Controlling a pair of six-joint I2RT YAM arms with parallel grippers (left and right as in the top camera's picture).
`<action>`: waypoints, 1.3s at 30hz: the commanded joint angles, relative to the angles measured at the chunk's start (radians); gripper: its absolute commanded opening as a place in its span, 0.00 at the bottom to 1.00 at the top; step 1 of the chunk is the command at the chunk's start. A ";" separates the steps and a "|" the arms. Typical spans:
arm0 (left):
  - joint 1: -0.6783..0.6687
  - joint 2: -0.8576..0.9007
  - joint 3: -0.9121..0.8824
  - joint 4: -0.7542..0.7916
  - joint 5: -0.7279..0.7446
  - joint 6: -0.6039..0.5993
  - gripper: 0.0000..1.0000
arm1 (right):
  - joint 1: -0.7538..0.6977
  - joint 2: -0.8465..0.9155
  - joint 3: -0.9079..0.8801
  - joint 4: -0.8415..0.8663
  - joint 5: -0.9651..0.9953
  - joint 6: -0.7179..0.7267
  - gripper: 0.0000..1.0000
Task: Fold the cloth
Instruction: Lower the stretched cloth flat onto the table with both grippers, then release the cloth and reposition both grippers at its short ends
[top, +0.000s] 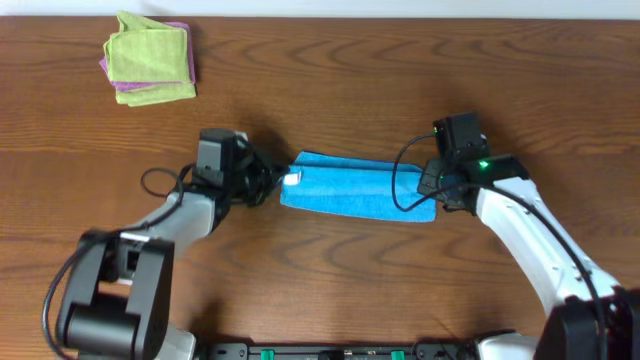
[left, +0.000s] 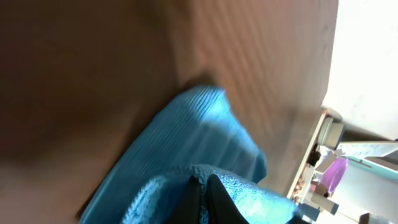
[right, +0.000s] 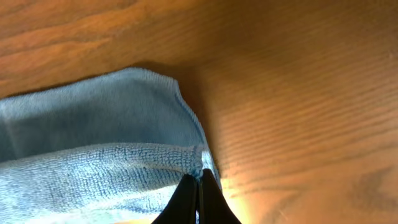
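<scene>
Cloth (top: 355, 188) lies as a folded strip mid-table (top: 330, 80), between the arms. Left gripper (left: 202, 186) and right gripper (right: 198, 183) each clamp one end, jaws pinched together. Fingers are mostly cut off in the wrist views, and the left view is blurry.

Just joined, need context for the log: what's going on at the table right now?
Both arms are on the blue cloth, which lies as a narrow strip mid-table and looks already doubled over lengthwise. The left end effector is pinched on its left end, and the right end effector on its right end. Both wrist views show fingers closed on fabric. The folded green and purple cloths sit apart at the far left of the table.
</scene>
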 joint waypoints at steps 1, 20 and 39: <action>0.003 0.052 0.077 -0.002 -0.034 0.034 0.06 | 0.004 0.043 0.001 0.023 0.060 0.018 0.01; 0.003 0.157 0.165 -0.003 -0.069 0.086 0.06 | 0.000 0.096 0.001 0.088 0.113 0.018 0.01; 0.065 0.142 0.182 -0.008 0.058 0.144 0.78 | 0.000 0.118 0.005 0.061 0.111 0.018 0.59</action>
